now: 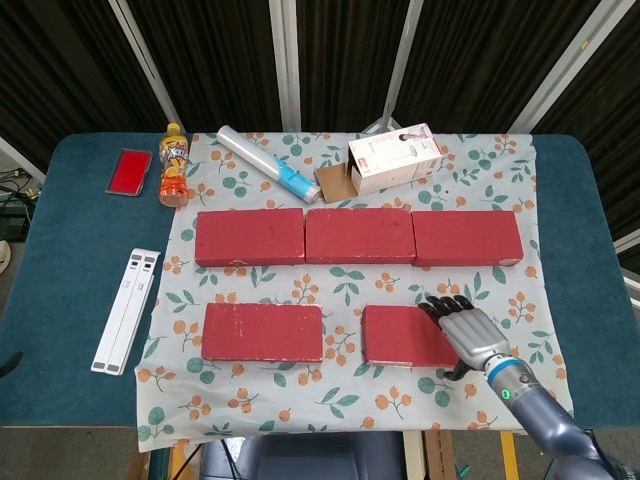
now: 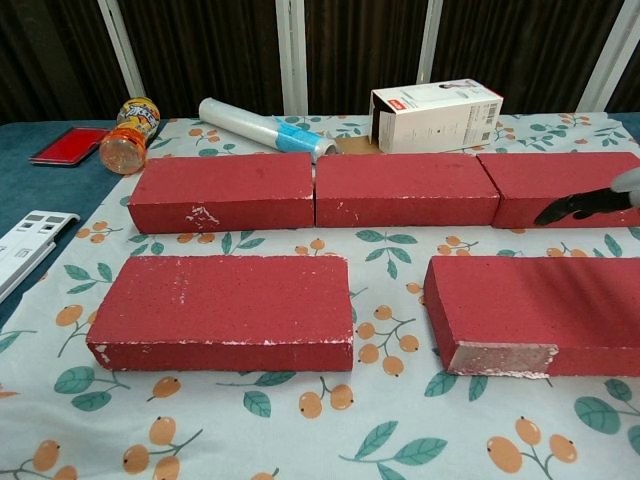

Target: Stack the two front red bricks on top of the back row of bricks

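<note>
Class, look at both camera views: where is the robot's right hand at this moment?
In the head view, the right hand hovers over the right end of the front right brick; the chest view shows only its fingers.

We see five dark red rectangular bricks [image 1: 360, 236] on a white cloth [image 1: 500, 170] patterned with orange berries and green leaves, over a teal table [image 1: 70, 260].

No text could be read with certainty in either view. The white carton [image 2: 437, 114] at the back carried a small red mark and a few printed lines — all too small to make out. The orange bottle [image 1: 174, 165] had a colourful label, but its letters were blurred and not legible.
</note>
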`<state>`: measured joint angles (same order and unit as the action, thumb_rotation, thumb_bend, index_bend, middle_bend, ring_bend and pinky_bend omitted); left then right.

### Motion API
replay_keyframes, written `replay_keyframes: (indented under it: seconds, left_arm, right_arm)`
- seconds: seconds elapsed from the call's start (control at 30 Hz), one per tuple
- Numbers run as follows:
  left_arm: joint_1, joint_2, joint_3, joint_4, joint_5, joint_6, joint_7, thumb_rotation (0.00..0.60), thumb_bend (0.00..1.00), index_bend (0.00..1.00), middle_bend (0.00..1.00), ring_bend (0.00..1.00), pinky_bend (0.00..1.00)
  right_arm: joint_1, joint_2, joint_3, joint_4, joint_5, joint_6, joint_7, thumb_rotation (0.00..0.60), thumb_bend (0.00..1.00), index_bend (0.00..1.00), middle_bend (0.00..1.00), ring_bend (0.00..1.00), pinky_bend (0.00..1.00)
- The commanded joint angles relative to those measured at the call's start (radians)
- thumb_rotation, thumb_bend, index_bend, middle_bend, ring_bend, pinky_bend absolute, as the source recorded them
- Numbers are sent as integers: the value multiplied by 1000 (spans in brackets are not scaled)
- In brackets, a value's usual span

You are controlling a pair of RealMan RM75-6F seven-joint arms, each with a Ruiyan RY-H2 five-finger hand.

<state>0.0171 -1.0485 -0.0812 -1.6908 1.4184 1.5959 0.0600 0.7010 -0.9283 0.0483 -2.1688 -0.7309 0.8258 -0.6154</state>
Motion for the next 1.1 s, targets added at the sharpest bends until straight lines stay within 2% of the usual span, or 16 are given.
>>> replay_keyframes:
  seconds: [0.03, 0.27, 0.4, 0.67, 1.1]
  left_arm:
    - [-2, -1, -1, 0, -1, -3, 2, 600, 75, 96, 53, 19, 157]
    - [-4, -6, -7, 4, -11, -5, 8, 600, 75, 96, 53, 19, 157]
    - [-3, -6, -9, 5, -14, -3, 8, 600, 75, 96, 52, 19, 157]
    - [-3, -6, -9, 6, -15, -5, 11, 600, 74, 96, 52, 19, 157]
    - [-11, -16, -15, 7, -30, -19, 25, 600, 75, 96, 43, 19, 157]
  right_arm:
    - [52, -97, -35, -15, 97, 108, -89, 600, 161, 0, 0, 0, 0]
    - [79, -240, -39, -26, 210, 335, -186, 600, 161, 0, 0, 0, 0]
    - [92, -297, -33, -17, 253, 409, -221, 600, 160, 0, 0, 0, 0]
    - [124, -343, -32, 8, 365, 430, -266, 600, 160, 0, 0, 0, 0]
    - [136, -411, -18, 69, 337, 460, -260, 600, 160, 0, 0, 0, 0]
